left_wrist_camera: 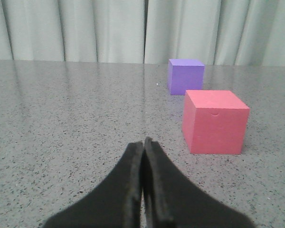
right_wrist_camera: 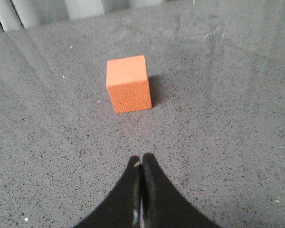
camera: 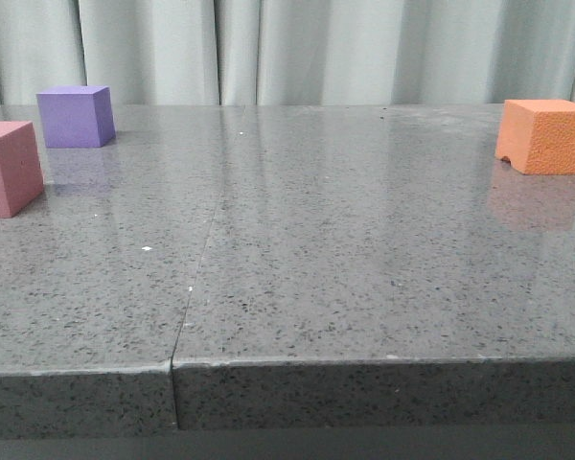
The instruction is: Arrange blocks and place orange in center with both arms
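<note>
Left gripper [left_wrist_camera: 143, 142] and right gripper [right_wrist_camera: 141, 159] hovering, fingers pressed together, empty. Purple cube [camera: 75, 116] sitting just behind pink cube [camera: 8, 168]; orange cube [camera: 546, 135] sitting well apart from pink cube.

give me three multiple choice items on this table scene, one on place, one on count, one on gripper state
1. In the front view, the orange foam cube sits at:
A. far right
B. far left
C. centre

2. Foam cubes on the grey speckled table:
A. two
B. three
C. four

3. The left gripper is:
A. wide open
B. gripping a cube
C. shut, empty

Answers:
1 A, it lies by the right edge.
2 B, orange, purple foam cube, pink foam cube.
3 C, fingers meet with nothing between; the right gripper likewise.
</note>
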{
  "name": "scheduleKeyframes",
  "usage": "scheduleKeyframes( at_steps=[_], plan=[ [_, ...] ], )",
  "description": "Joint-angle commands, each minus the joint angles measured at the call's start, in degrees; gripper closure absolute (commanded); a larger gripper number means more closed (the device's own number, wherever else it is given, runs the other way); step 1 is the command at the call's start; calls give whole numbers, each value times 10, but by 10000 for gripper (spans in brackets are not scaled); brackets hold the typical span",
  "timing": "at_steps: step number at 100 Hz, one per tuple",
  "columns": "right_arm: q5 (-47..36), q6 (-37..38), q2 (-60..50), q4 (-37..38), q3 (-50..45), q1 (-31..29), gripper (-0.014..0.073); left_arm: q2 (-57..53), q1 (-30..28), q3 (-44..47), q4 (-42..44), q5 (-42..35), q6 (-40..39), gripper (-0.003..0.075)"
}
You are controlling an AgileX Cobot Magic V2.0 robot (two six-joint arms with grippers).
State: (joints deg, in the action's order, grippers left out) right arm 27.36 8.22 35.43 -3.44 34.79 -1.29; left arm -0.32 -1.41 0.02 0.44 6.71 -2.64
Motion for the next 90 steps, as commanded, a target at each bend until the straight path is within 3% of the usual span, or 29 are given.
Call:
scheduleKeyframes(
  at_steps=[1, 8, 15, 22, 37, 41, 65, 90],
  plan=[
    [-6, -3, 55, 7, 61, -2, 661, -16, 0, 23, -4, -43, -2, 741],
    [13, -3, 97, 6, 95, -2, 642, -16, 0, 23, -4, -43, -2, 741],
    [30, -3, 137, 4, 128, -2, 562, -16, 0, 23, -4, -43, -2, 741],
    [44, -3, 176, -1, 157, -2, 417, -16, 0, 23, -4, -43, -2, 741],
    [71, -3, 257, -26, 211, -2, 0, -16, 0, 23, -4, -43, -2, 741],
    [75, -3, 274, -26, 225, -1, -68, -16, 0, 23, -4, -43, -2, 741],
    [91, -3, 378, -26, 309, 0, -17, -16, 0, 23, -4, -43, -2, 741],
    [172, -32, 479, -26, 445, 2, -17, -16, 0, 23, -4, -43, -2, 741]
  ],
)
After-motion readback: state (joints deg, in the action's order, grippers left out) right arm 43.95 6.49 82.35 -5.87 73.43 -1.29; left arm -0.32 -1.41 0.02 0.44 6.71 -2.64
